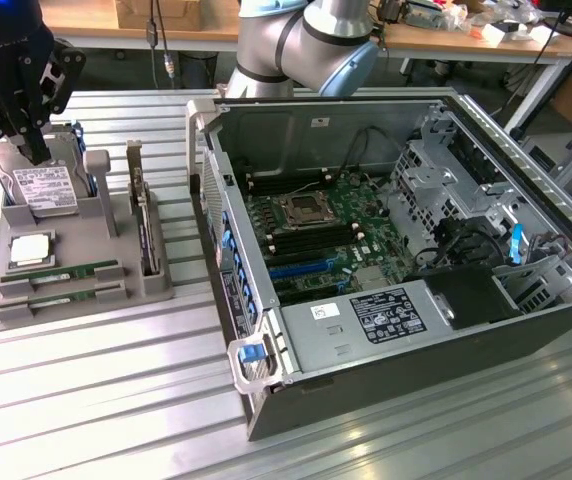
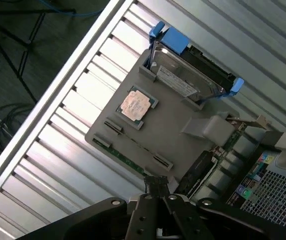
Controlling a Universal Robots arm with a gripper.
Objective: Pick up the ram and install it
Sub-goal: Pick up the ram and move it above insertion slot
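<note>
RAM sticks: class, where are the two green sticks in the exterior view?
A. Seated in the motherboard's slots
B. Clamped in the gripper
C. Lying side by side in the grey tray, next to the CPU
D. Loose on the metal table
C: the RAM sticks lie parallel in the slots of the tray, just in front of the CPU.

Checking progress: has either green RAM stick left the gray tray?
No, the ram and the second stick both lie in the tray.
</note>
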